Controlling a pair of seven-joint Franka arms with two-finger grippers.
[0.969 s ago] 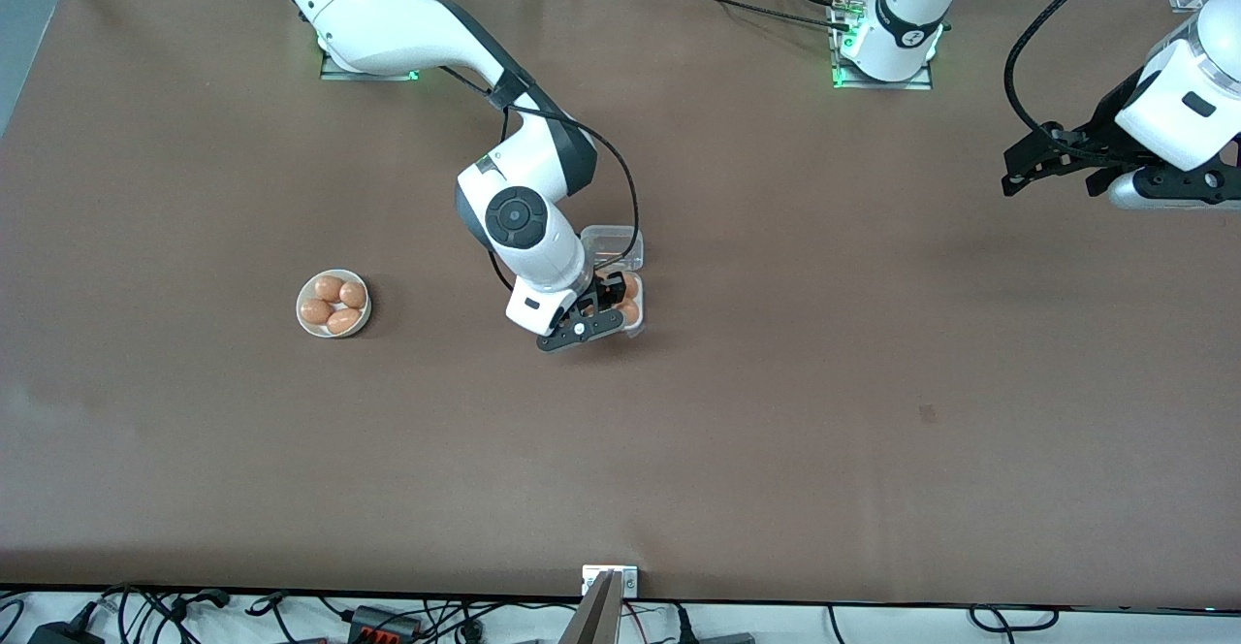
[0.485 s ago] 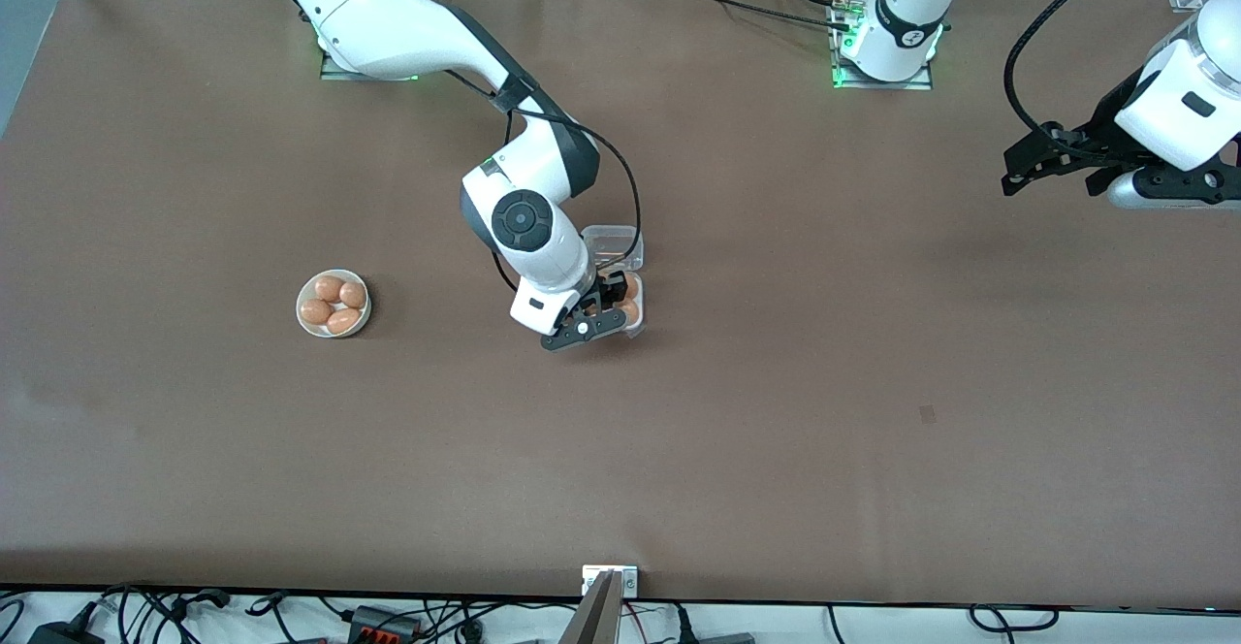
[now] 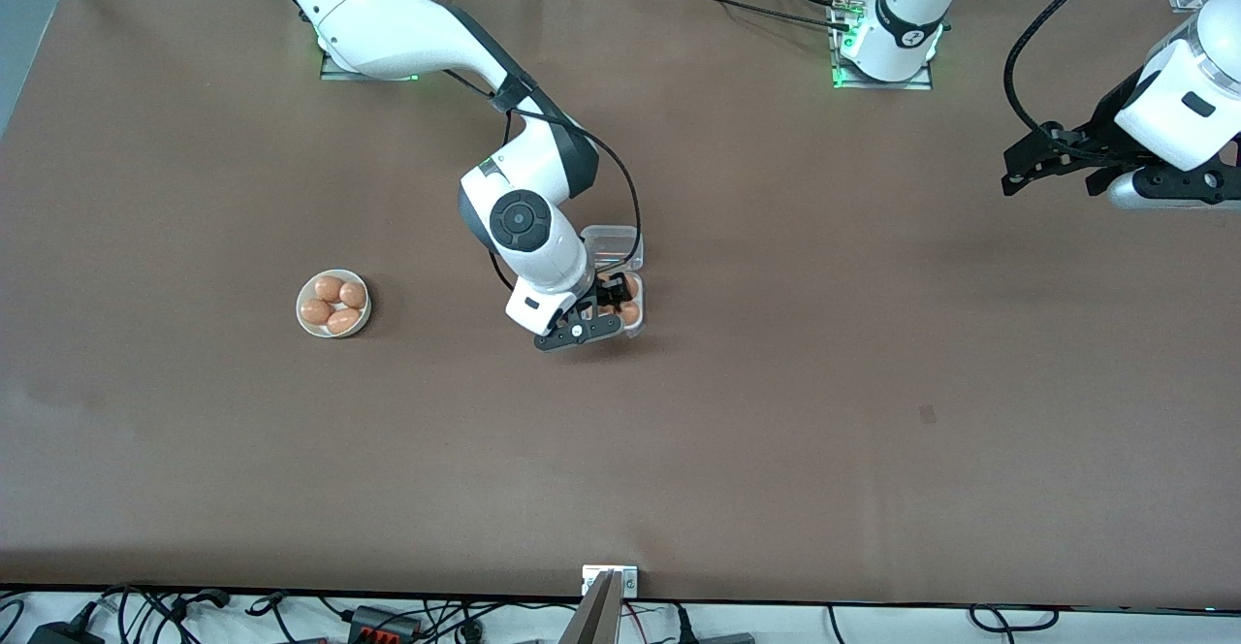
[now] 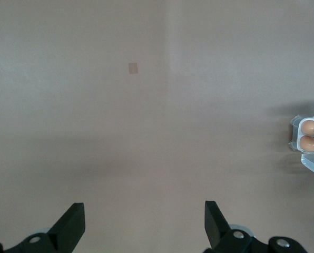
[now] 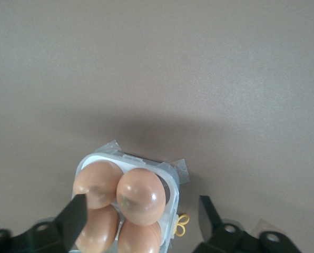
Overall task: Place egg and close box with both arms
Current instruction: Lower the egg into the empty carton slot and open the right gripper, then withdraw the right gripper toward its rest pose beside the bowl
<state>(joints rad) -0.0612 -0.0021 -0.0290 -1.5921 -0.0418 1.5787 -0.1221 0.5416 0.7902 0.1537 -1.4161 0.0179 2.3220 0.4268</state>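
Note:
The box (image 3: pixel 635 326) sits mid-table with its clear lid (image 3: pixel 616 244) open and lying flat on the side toward the robots' bases. Its white tray (image 5: pixel 126 157) holds several brown eggs (image 5: pixel 140 196). My right gripper (image 3: pixel 606 301) hangs open just over the tray, and in the right wrist view (image 5: pixel 141 213) its fingers stand wide on either side of the eggs without gripping any. My left gripper (image 3: pixel 1013 171) waits open and empty in the air at the left arm's end of the table. The box also shows in the left wrist view (image 4: pixel 310 135).
A round white bowl (image 3: pixel 333 303) with several brown eggs stands toward the right arm's end of the table, level with the box. A small yellow loop (image 5: pixel 181 224) lies against the tray. A small pale mark (image 3: pixel 928 414) is on the brown tabletop.
The right wrist has shifted very slightly over the box. The left arm, the bowl and the box have not moved.

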